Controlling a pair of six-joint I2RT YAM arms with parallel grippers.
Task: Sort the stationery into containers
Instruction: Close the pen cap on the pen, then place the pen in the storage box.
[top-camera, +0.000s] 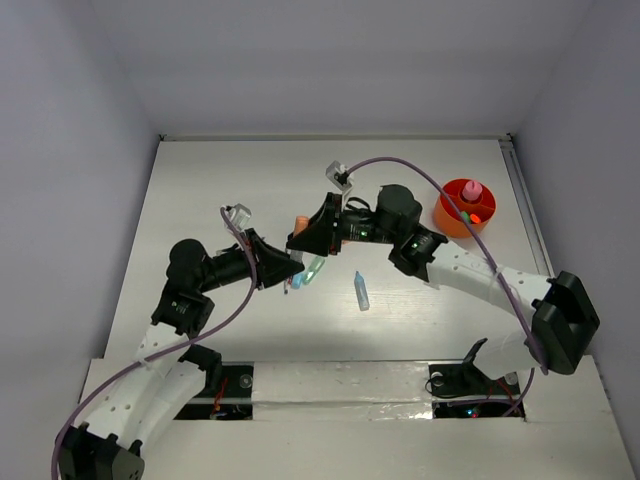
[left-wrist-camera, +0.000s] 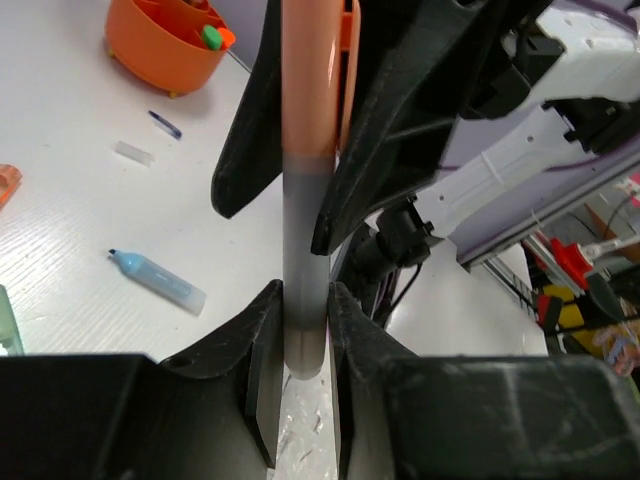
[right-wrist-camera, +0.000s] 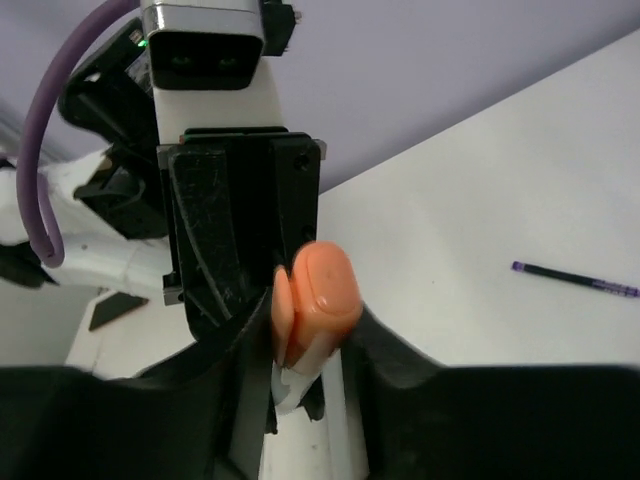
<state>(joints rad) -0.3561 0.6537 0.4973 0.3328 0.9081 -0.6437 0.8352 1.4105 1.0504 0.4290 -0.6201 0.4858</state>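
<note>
White table (top-camera: 215, 190): handover, I judge, left of the orange holder (top-camera: 452, 222).
Left gripper (left-wrist-camera: 305, 312) and right gripper (right-wrist-camera: 312, 335) both pinch 1 orange-capped marker (left-wrist-camera: 305, 190); I'd release left next.

no readable text

no lettering, number, brand or sign can be read in any view. the marker (left-wrist-camera: 305, 120) shows only a plain orange and grey barrel. any print on the blue pen (left-wrist-camera: 158, 280), or on the cup (left-wrist-camera: 160, 50) near the table's (top-camera: 220, 190) far right corner, is too small to tell.
</note>
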